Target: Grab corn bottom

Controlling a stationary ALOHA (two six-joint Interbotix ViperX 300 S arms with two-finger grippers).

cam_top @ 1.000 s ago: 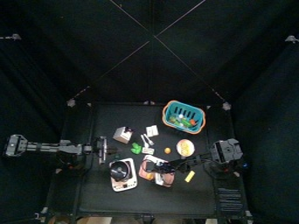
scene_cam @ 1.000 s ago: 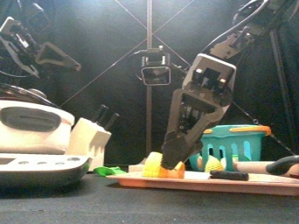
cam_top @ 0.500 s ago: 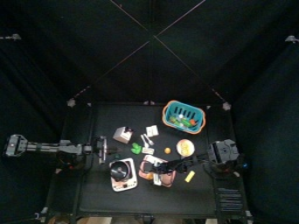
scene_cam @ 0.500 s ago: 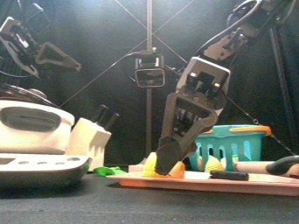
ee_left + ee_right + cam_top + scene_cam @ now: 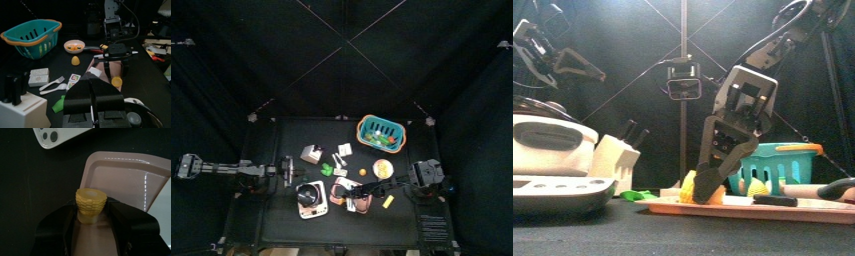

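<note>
- Right wrist view puts the corn upright on the pink board, between your right gripper jaws, which look clenched on it.
- You're at the grasp; next, lift it straight off the board.
- Left gripper rests aside, jaws together.

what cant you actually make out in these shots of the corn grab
- Contact on the corn: in the right wrist view the right gripper straddles it, but its lower end is hidden between the jaws.
- Front view: the right gripper covers most of the corn on the pink board.
- Top view: corn too small to pick out.
</note>
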